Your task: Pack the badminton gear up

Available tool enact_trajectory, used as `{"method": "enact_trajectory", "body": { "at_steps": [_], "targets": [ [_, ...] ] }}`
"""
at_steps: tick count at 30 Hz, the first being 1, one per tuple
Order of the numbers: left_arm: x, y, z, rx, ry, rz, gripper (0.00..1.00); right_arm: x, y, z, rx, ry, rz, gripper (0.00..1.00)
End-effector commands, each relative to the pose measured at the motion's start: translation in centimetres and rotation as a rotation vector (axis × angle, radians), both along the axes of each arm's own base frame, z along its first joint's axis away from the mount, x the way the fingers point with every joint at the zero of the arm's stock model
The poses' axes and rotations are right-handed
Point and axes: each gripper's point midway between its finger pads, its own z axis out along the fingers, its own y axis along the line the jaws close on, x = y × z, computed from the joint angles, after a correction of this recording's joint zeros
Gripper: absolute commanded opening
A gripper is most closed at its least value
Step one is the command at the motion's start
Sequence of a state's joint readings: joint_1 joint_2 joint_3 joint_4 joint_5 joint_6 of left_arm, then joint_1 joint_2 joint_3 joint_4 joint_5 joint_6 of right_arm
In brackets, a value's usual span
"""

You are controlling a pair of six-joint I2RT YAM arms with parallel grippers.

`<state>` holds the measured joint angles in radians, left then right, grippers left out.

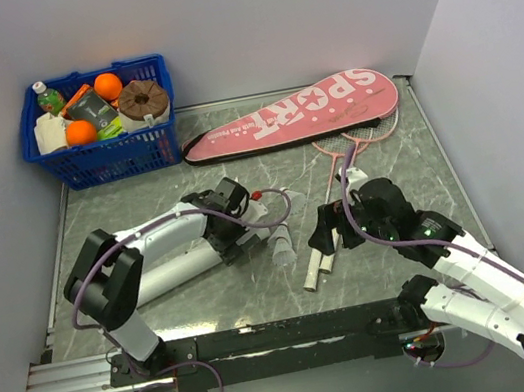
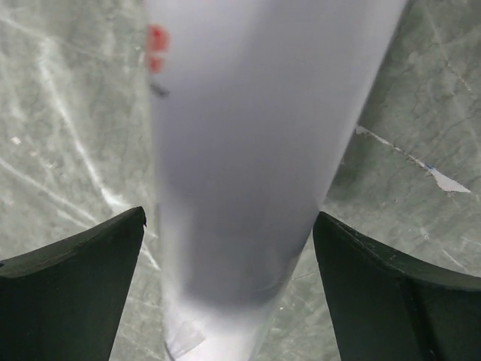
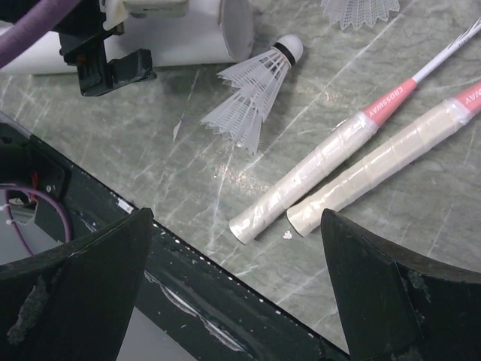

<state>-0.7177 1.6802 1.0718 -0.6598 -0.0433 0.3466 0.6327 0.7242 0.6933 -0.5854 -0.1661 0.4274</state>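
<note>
Green-grey marble table [image 1: 140, 192] carries everything I am working with. My left pincer [image 2: 229, 218] sits low over the long white tube [image 2: 248, 135], fingers apart, one on each side. The tube lies flat on the table and runs between them. A sliver of table shows beside the left finger; on the right I cannot tell whether finger and tube touch.

My right pincer [image 3: 234, 218] hangs spread wide and holds nothing, above the butt ends of the two rackets [image 3: 319, 162]. Their white-wrapped handles lie side by side, just beside each other, pointing toward the near edge. In the overhead view the heads reach to the pink case [image 1: 298, 110] marked "SPORT", which lies flat along the far side of the table.

White plastic shuttlecocks [image 3: 252, 86], stacked one in the other as far as I can tell, lie on their side between the tube's open end and the handles. Another skirt shows at the top edge of the right wrist view.

The blue basket [image 1: 102, 153] stands in the far left corner.
</note>
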Motion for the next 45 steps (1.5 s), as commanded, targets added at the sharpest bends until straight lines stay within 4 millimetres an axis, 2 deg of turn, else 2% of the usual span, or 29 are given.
{"method": "enact_trajectory", "body": {
  "at_steps": [1,7,10,11,13,14,19,23,25,26,28,30,31,34,36,37,39,40,41,42,43,45],
  "targets": [
    [0.2,-1.4,-0.6,-0.025,0.029,-0.039,0.97,0.3,0.3,0.2,0.021,-0.018,-0.008,1.0],
    [-0.3,-1.5,-1.8,-0.025,0.063,-0.045,0.79,0.2,0.3,-0.1,0.026,-0.013,-0.014,1.0],
    [-0.4,-1.7,-1.9,-0.034,0.073,-0.044,0.61,0.2,0.2,-0.2,0.022,-0.012,-0.015,1.0],
    [-0.5,-1.7,-1.9,-0.034,0.079,-0.042,0.46,0.2,0.2,-0.2,0.02,-0.012,-0.017,1.0],
    [-0.3,-1.9,-1.6,-0.04,0.076,-0.038,0.27,0.2,0.2,-0.1,0.022,-0.014,-0.017,1.0],
    [-0.3,-1.8,-1.5,-0.039,0.071,-0.035,0.01,0.2,0.2,0.0,0.026,-0.017,-0.015,1.0],
    [0.3,-2.0,0.4,-0.07,0.019,-0.025,0.01,0.4,0.2,0.7,0.015,-0.027,-0.01,1.0],
    [0.9,-2.1,3.5,-0.129,-0.07,0.0,0.01,0.4,0.7,2.6,0.039,-0.047,0.019,1.0],
    [0.7,-2.6,4.9,-0.186,-0.077,-0.001,0.01,0.4,0.8,3.1,0.034,-0.049,0.027,1.0],
    [0.5,-2.7,6.0,-0.22,-0.097,-0.002,0.01,0.6,0.9,4.1,0.04,-0.067,0.032,1.0],
    [0.3,-2.9,7.2,-0.255,-0.118,-0.006,0.01,0.5,0.7,4.4,0.015,-0.066,0.048,1.0],
    [0.1,-2.8,8.5,-0.287,-0.14,0.009,0.01,0.7,0.8,5.7,0.008,-0.091,0.067,1.0],
    [-0.4,-3.0,8.9,-0.311,-0.131,0.002,0.01,0.5,0.9,5.9,0.005,-0.089,0.085,1.0],
    [-1.7,-4.0,10.7,-0.417,-0.132,-0.02,0.01,0.2,1.7,8.5,0.028,-0.131,0.154,0.99],
    [-2.7,-4.3,12.1,-0.487,-0.146,-0.039,0.01,0.0,2.2,9.2,0.029,-0.145,0.202,0.96],
    [-3.4,-4.7,12.5,-0.524,-0.134,-0.054,0.01,0.0,2.4,10.5,0.043,-0.167,0.22,0.95],
    [-4.3,-4.9,13.8,-0.597,-0.169,-0.083,0.01,-0.4,3.0,10.9,0.036,-0.166,0.288,0.93],
    [-4.8,-5.0,14.3,-0.627,-0.176,-0.1,0.01,-0.5,3.2,11.9,0.044,-0.186,0.305,0.92],
    [-6.0,-5.1,15.3,-0.686,-0.183,-0.134,0.01,-0.9,3.4,11.9,0.045,-0.172,0.336,0.88],
    [-6.3,-5.4,16.2,-0.731,-0.198,-0.151,0.01,-0.8,3.7,11.9,0.039,-0.167,0.361,0.87],
    [-6.9,-5.6,16.7,-0.762,-0.197,-0.172,0.01,-1.0,4.0,12.7,0.051,-0.172,0.387,0.86],
    [-8.7,-5.8,17.5,-0.828,-0.177,-0.234,0.01,-1.5,4.8,12.8,0.07,-0.14,0.443,0.83]
  ]
}}
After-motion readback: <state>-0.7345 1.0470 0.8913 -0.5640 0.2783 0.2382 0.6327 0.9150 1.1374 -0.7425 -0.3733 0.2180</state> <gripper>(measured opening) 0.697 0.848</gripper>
